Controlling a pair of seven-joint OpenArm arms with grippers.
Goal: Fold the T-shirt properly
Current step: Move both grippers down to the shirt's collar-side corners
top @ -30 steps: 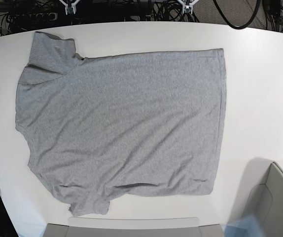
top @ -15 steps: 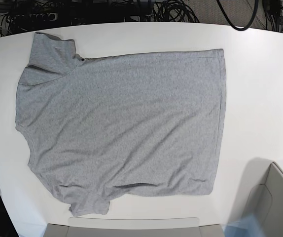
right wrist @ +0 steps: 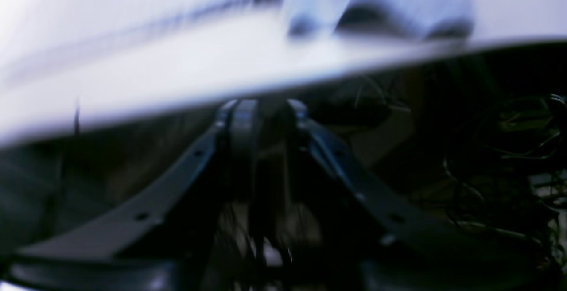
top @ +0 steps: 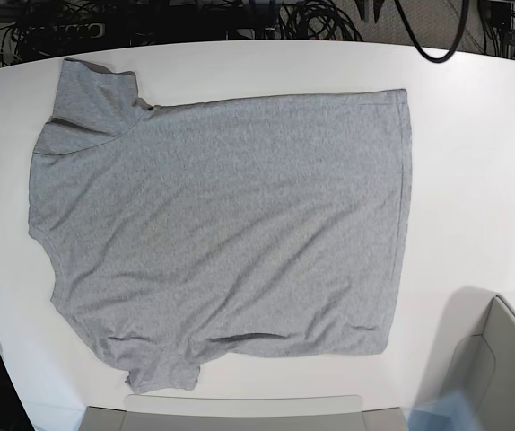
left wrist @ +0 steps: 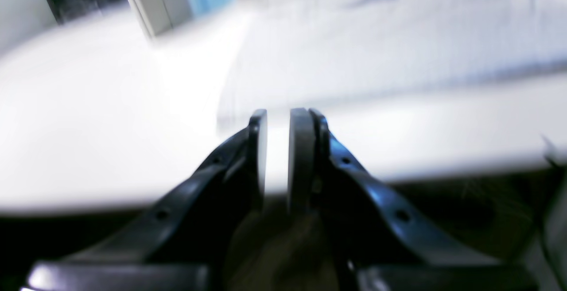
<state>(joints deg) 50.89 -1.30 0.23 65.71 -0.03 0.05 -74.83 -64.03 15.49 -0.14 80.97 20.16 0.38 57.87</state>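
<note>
Figure: opening stage of the folding task. The white table fills most of the base view, and the T-shirt lies spread flat across its middle and left, plain grey side up. The straight hem is at the right, one sleeve is at the far left corner and the other at the near left edge; the collar end faces left. No fold is yet made, though shallow wrinkles run across the near half. A grey bin stands at the near right corner, apart from the cloth.

Neither arm shows clearly in the base view. In the blurred left wrist view, the left gripper hangs over the far table edge, its jaws a narrow gap apart and holding nothing. The right gripper is also blurred, beyond the table edge with cables behind; its jaws appear slightly parted and empty, though the blur leaves this uncertain.

The step in hand is judged to be the approach. The next move likely calls for both grippers to descend on one long edge and pinch the fabric at matching points.
</note>
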